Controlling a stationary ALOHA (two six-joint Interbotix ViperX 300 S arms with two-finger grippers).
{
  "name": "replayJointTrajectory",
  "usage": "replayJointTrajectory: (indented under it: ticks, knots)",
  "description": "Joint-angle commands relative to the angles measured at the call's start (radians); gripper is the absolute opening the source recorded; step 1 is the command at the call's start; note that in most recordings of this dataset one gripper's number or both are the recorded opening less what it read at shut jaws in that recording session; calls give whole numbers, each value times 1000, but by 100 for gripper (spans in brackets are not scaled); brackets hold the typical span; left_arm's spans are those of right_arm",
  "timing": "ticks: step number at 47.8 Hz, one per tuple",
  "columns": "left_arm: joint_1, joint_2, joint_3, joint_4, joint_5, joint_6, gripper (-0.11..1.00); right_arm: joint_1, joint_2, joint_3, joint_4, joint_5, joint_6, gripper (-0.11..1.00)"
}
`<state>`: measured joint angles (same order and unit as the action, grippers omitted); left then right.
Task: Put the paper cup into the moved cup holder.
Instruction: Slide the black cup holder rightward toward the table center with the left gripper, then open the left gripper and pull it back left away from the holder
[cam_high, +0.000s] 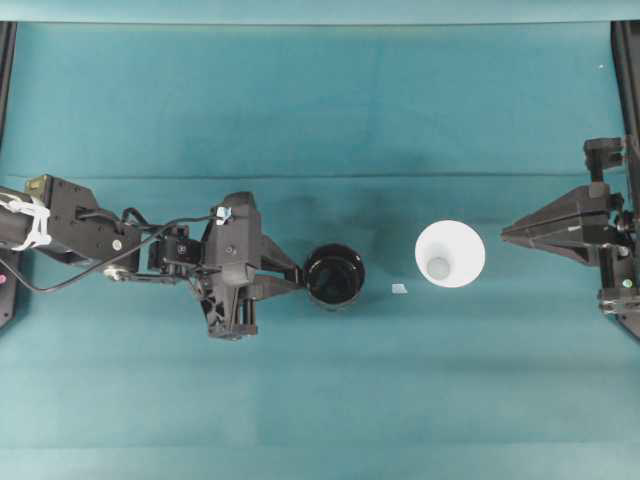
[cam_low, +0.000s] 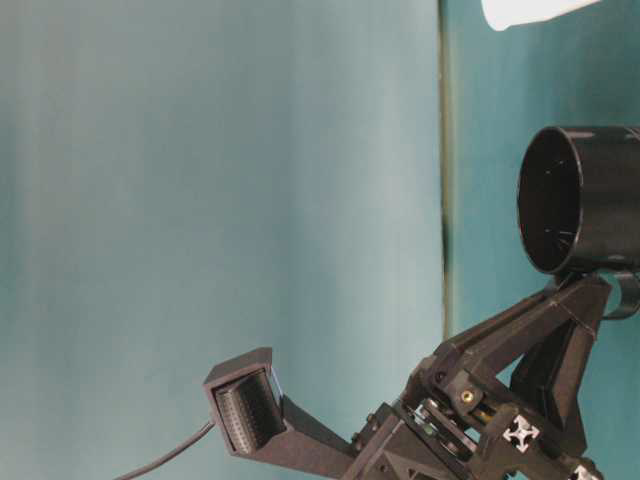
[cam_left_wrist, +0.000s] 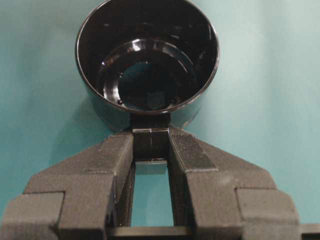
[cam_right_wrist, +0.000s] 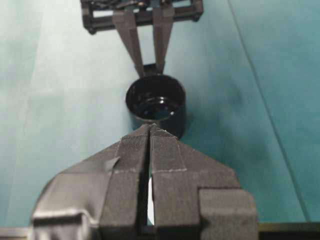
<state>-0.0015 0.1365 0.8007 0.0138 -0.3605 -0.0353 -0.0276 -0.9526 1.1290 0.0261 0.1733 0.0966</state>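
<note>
The glossy black round cup holder (cam_high: 334, 276) stands upright near the middle of the teal cloth-covered tabletop (cam_high: 320, 400), slightly toward its left edge. The left gripper (cam_left_wrist: 150, 145) grasps the holder's small stubby black handle (cam_left_wrist: 150, 131): the wrist view shows the handle pinched between the two ribbed fingers (cam_left_wrist: 186, 150), with the holder's open mouth just beyond them. The step in hand looks like the positioning of the holder, with the cup not yet touched.

The plain white tapered paper cup (cam_high: 450, 254) stands upright, mouth up, to the right of the holder and apart from it, between the holder and the right edge of the tabletop. A tiny pale scrap (cam_high: 399, 289) lies on the cloth between the two.

The left arm (cam_high: 90, 235) stretches in level from the left edge, its wrist low over the cloth and its fingers pointing toward the centre. The right gripper (cam_high: 507, 232) rests at the right edge, clenched on nothing, its tips aimed at the cup but clear of it.

The next move probably calls for the left gripper to let go of the handle, or steady it, while the right gripper opens, advances and grasps the cup wall, then lifts it over the holder's mouth.
</note>
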Motion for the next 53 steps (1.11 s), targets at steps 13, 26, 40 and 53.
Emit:
replayJointTrajectory:
  ticks: [13,26,40,53]
  knots:
    - [-2,0,6,3,3,-8,65,-2,8,-26,2,-5,9,3]
    - [-2,0,5,3,5,-11,85,-2,8,-28,2,-5,9,3]
    - [-2,-21,15,2,20,-11,85,-2,9,-28,2,3,9,3]
    - [-2,-190,72,2,117,-8,85,-2,31,-38,8,107,34,3]
